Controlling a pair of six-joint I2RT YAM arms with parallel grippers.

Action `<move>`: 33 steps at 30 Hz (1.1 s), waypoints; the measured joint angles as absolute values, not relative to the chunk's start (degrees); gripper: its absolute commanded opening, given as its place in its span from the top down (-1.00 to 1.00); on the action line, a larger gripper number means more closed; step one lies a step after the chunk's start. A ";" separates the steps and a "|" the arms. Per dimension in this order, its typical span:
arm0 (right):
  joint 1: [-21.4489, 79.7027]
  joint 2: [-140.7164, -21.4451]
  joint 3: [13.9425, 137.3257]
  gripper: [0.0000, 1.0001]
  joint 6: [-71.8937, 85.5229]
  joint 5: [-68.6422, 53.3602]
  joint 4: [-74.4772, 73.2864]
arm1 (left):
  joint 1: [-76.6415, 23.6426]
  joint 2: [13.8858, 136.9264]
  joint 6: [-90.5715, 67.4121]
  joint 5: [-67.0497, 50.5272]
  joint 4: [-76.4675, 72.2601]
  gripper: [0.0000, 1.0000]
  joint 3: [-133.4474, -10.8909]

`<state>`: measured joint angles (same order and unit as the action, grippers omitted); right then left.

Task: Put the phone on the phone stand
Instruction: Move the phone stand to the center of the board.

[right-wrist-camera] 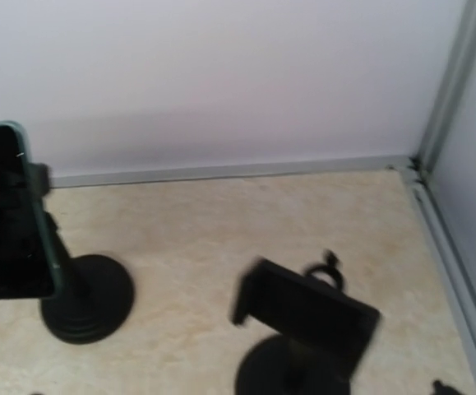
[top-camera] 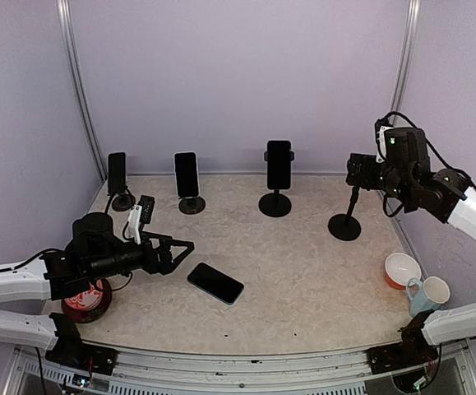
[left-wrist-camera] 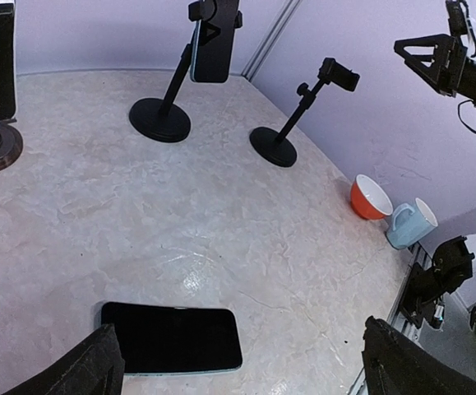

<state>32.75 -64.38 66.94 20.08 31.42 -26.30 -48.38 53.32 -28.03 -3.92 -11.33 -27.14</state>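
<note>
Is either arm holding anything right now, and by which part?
Nothing is held. The phone lies flat on the table by the open left end effector; the right end effector is empty.

No legible text, labels, brands or numbers, phone point(top-camera: 215, 283) screen dark and blank, white pattern on red dish point(top-camera: 81, 303) at near left too small to read

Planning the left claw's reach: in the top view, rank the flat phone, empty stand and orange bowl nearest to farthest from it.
1. Flat phone, just right of the left claw.
2. Empty stand, back right.
3. Orange bowl, near the right edge.
</note>
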 measured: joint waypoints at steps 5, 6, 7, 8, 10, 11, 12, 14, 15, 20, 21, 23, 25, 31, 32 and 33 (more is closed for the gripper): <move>32.73 -62.13 61.56 -0.87 22.52 34.09 -26.85 | -48.47 52.69 -26.79 -2.24 -10.02 -0.97 -26.74; 32.73 -62.13 60.60 -0.86 22.94 34.39 -27.03 | -48.47 52.05 -26.46 -1.78 -9.89 -0.98 -26.30; 32.73 -62.13 59.88 -0.84 23.33 34.63 -27.35 | -48.49 51.48 -26.30 -1.43 -9.76 -0.98 -25.91; 32.71 -62.15 59.40 -0.82 23.68 34.81 -27.88 | -48.53 50.74 -26.15 -1.17 -9.80 -0.98 -25.23; 32.71 -62.13 59.20 -0.78 24.14 35.22 -28.58 | -48.53 49.30 -26.04 -0.99 -10.26 -0.98 -23.68; 32.67 -62.06 59.20 -0.77 24.34 35.48 -28.67 | -48.58 48.53 -26.06 -0.99 -10.94 -0.98 -22.52; 32.56 -61.95 59.18 -0.75 24.47 35.70 -28.75 | -48.60 48.07 -26.04 -1.02 -11.25 -0.98 -21.71; 31.66 -61.58 59.05 -0.69 24.51 35.77 -28.64 | -48.60 47.40 -26.04 -1.02 -12.49 -0.97 -19.84; 30.89 -61.34 58.87 -0.66 24.49 35.42 -28.49 | -48.60 47.31 -26.04 -1.02 -12.97 -0.97 -19.11; 22.57 -61.39 58.43 -0.59 23.66 28.99 -26.79 | -48.62 47.75 -25.89 -0.62 -13.78 -0.97 -18.04; 20.99 -61.71 58.43 -0.57 23.53 26.94 -26.44 | -48.62 48.07 -25.89 -0.34 -13.65 -0.98 -18.17; 18.79 -62.61 58.43 -0.51 23.20 23.81 -25.82 | -48.62 48.99 -25.89 0.23 -12.78 -0.97 -19.05; 17.04 -64.01 58.43 -0.47 22.90 20.21 -25.26 | -48.62 49.54 -25.91 0.56 -11.88 -0.97 -20.27; 13.72 -67.29 58.41 -0.35 22.37 12.56 -22.76 | -48.62 49.56 -25.89 0.78 -11.20 -0.98 -21.32; 13.21 -67.59 58.41 -0.34 22.37 11.55 -22.00 | -48.62 49.56 -25.89 0.78 -11.11 -0.98 -21.32; 12.91 -67.83 58.41 -0.32 22.37 11.07 -21.52 | -48.62 49.56 -25.89 0.78 -11.09 -0.97 -21.32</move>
<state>12.91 -67.83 58.41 22.37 11.07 -21.52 -48.62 49.56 -25.89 0.78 -11.09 -21.32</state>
